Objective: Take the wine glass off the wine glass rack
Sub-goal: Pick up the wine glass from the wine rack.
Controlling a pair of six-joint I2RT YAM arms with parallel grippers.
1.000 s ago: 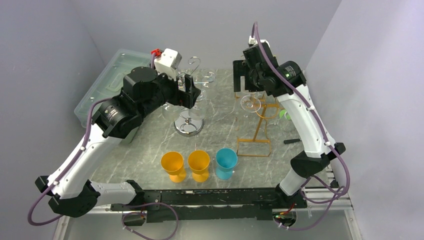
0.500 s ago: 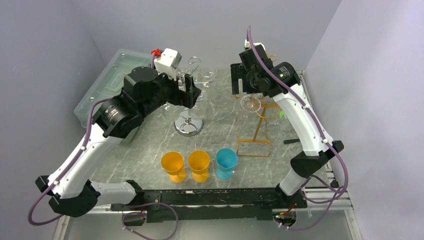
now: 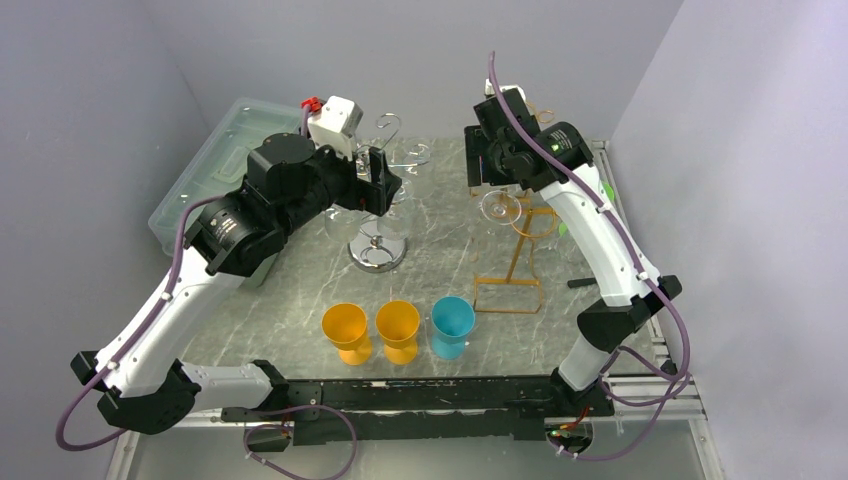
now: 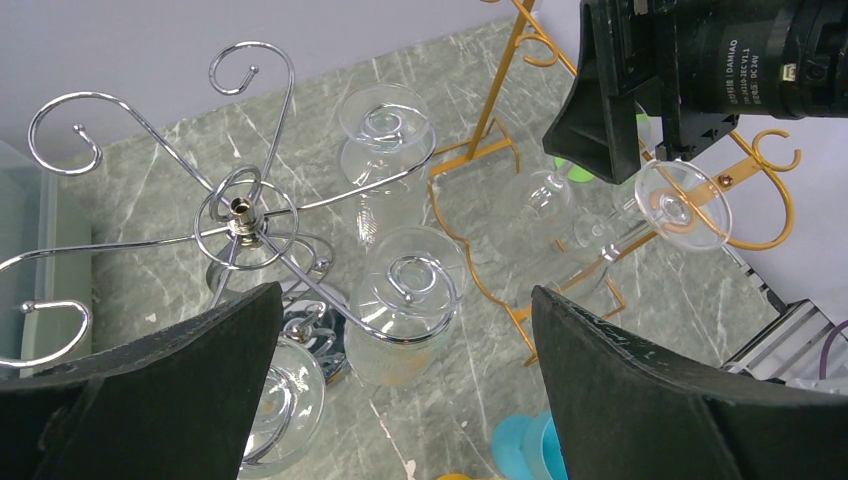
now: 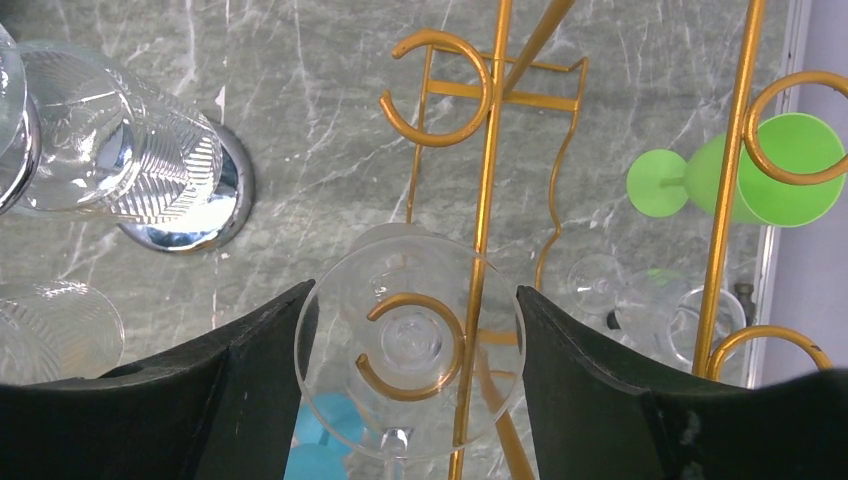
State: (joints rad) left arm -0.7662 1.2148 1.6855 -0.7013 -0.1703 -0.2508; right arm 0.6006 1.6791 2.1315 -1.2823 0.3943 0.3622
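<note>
Right fingers point(image 5: 640, 400) narrowed around wine glass point(image 5: 410, 340), grip unclear, left fingers point(image 4: 150, 400) spread, marbled table point(image 3: 440, 250), grey walls point(image 3: 420, 60)

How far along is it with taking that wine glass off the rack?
Done: the right gripper brackets the wine glass foot. In hand: the grip itself, and I cannot tell if it holds yet. Left: the glass hangs from the gold rack hook, so unhooking and lifting it clear remain.

Only readable print: white "DAMIAO", running sideways on the right arm's black motor housing point(image 4: 760, 60), at 1 o'clock in the left wrist view. More small white lines beside it, too tiny to read. Nothing legible in the other views.
</note>
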